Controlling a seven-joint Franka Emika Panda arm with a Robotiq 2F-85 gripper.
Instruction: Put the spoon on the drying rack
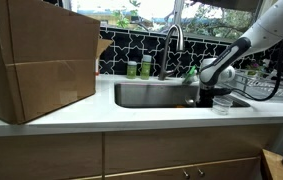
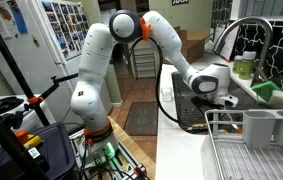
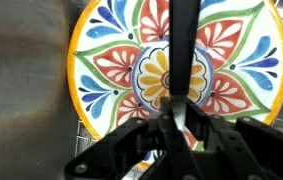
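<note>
In the wrist view my gripper point(image 3: 178, 128) is shut on the spoon point(image 3: 185, 50). Its long dark handle runs away from the jaws, and a silvery part sits between the fingertips. The spoon hangs above a colourful flower-patterned plate point(image 3: 111, 70) lying in the steel sink. In both exterior views the gripper point(image 1: 210, 92) point(image 2: 221, 97) is low over the right end of the sink point(image 1: 151, 95); the spoon cannot be made out there. The wire drying rack point(image 1: 256, 82) point(image 2: 256, 140) stands on the counter just beside the sink, close to the gripper.
A large cardboard box point(image 1: 36, 60) fills the counter on the other side of the sink. The faucet point(image 1: 173, 45) point(image 2: 243, 35) rises behind the basin, with green bottles point(image 1: 139, 69) beside it. A small clear cup point(image 1: 222, 103) stands on the counter near the gripper.
</note>
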